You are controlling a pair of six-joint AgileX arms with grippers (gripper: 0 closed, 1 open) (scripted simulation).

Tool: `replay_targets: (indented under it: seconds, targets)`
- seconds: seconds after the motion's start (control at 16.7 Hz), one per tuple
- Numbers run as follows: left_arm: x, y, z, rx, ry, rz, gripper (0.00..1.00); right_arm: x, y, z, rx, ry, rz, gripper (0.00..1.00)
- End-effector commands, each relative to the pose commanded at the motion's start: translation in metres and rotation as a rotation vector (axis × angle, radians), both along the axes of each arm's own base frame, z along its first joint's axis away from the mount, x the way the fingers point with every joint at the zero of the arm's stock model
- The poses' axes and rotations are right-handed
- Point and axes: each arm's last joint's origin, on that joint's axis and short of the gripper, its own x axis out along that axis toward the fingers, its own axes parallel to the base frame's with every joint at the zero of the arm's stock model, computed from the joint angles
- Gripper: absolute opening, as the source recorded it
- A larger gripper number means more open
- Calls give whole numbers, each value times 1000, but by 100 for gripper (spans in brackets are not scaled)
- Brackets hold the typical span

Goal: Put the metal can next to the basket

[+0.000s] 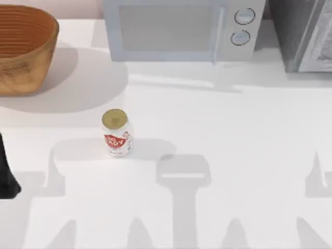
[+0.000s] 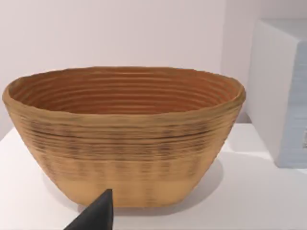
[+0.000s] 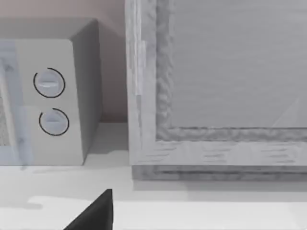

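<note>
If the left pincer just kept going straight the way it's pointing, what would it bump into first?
Most likely the basket. In the left wrist view, the left pincer shows as a dark tip low in the picture, and the basket's woven wall stands straight ahead with bare table between them. How far off is hard to judge.

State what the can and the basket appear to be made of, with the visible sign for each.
The metal can: likely tin, judging by its dull gold, matte top; a white label with red lettering wraps the side. The basket: apparently woven wicker, orange-brown and matte, with ribbed coils ringing the inside and thick flared walls.
</note>
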Motion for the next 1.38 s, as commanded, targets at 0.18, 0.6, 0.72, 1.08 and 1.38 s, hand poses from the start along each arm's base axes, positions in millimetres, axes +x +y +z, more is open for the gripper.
replay_targets:
  seconds: [0.18,0.6,0.72,1.08,1.38]
  targets:
    - [0,0,0,2,11,-4,100,0,0,0,0,0,0,100]
    - [13,-11,21,83,353,-107,100,0,0,0,0,0,0,100]
    - [24,-17,32,128,504,-155,100,0,0,0,0,0,0,100]
    - [84,-49,63,312,994,-328,100,0,0,0,0,0,0,100]
    - [154,-95,68,474,1323,-467,100,0,0,0,0,0,0,100]
